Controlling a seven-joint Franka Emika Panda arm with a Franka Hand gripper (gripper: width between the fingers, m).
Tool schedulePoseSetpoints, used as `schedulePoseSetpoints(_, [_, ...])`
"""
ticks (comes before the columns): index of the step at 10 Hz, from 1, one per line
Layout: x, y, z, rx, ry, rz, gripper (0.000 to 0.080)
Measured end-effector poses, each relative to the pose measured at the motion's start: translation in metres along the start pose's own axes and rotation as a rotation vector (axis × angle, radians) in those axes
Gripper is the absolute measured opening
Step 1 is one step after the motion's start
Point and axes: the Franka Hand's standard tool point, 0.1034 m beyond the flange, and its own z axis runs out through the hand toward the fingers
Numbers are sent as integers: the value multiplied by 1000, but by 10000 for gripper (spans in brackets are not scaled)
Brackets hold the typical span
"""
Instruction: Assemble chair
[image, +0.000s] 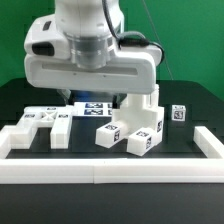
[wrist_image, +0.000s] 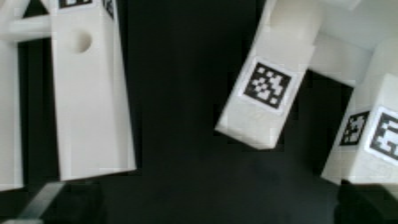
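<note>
Border rail (image: 110, 172) fences the front. Gripper (image: 88, 97) is spread wide and empty, hanging above bare table (image: 18, 100) between chair parts. Stacked cluster (image: 132, 125) sits just toward the exterior view's right, flat slotted panel (image: 45, 120) toward its left. Tagged bar (wrist_image: 267, 80) looks nearest, long axis slightly tilted, open room beside it. Small cube (image: 180, 113) far right.

The arm (image: 88, 18) hangs down from above, its broad white wrist (image: 90, 62) held tilted. The gripper (image: 88, 93) points down at a slant, 2 fingers spread wide, gripping nothing.
</note>
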Motion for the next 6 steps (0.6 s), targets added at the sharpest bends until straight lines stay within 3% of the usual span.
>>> schedulePoseSetpoints(2, [-3,16,-1,-12,213,-81,649])
schedulePoseSetpoints(3, [-7,20,2,-13,232,-76,649])
schedulePoseSetpoints(4, [3,22,-2,-31,326,-73,649])
schedulePoseSetpoints(6, [1,28,1,-53,429,-68,649])
